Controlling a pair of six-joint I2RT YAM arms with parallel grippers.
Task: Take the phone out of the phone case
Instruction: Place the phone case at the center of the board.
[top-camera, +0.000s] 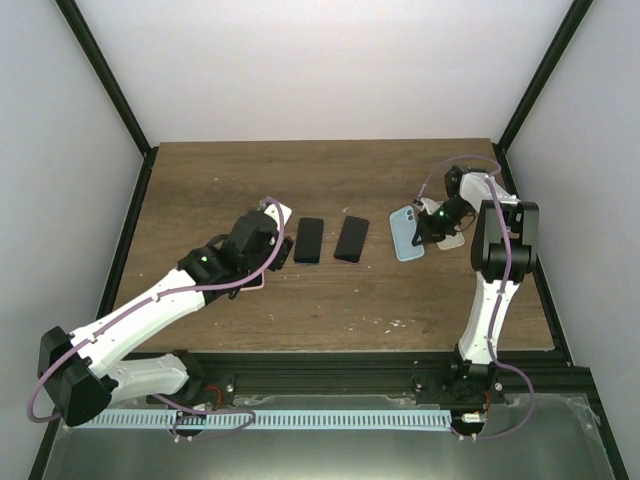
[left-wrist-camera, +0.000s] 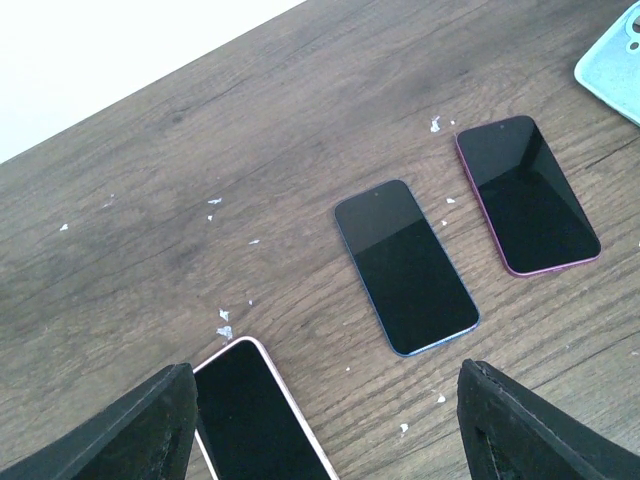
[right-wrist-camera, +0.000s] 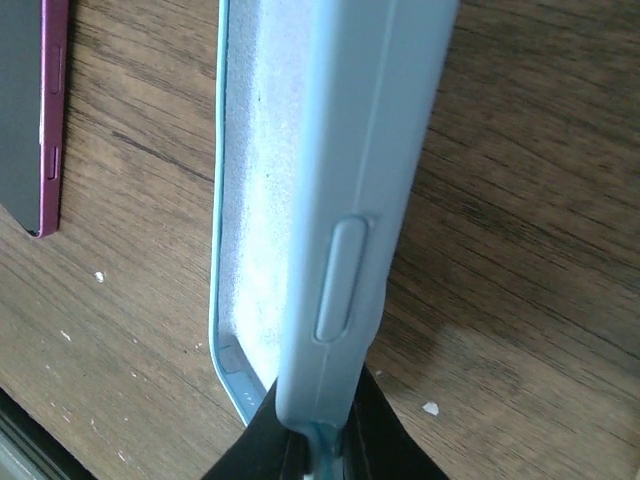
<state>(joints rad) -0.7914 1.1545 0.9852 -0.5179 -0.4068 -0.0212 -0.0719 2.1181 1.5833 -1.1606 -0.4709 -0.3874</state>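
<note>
A light blue phone case (top-camera: 405, 237) is tilted up off the table, and my right gripper (top-camera: 428, 232) is shut on its end. In the right wrist view the case (right-wrist-camera: 330, 170) stands on edge, its pale inner lining shows and no phone is in it; the gripper (right-wrist-camera: 320, 445) pinches its lower end. My left gripper (top-camera: 272, 250) is open over a pink-rimmed phone (left-wrist-camera: 255, 415) that lies face up by the left finger (left-wrist-camera: 130, 430). A blue-rimmed phone (left-wrist-camera: 405, 265) and a magenta-rimmed phone (left-wrist-camera: 527, 193) lie face up at mid-table.
The two bare phones (top-camera: 309, 240) (top-camera: 351, 238) lie side by side between the arms. A pale flat object (top-camera: 454, 241) lies under the right wrist. Small white flecks (left-wrist-camera: 225, 322) dot the wooden table (top-camera: 330, 180). Black frame posts stand at the back corners.
</note>
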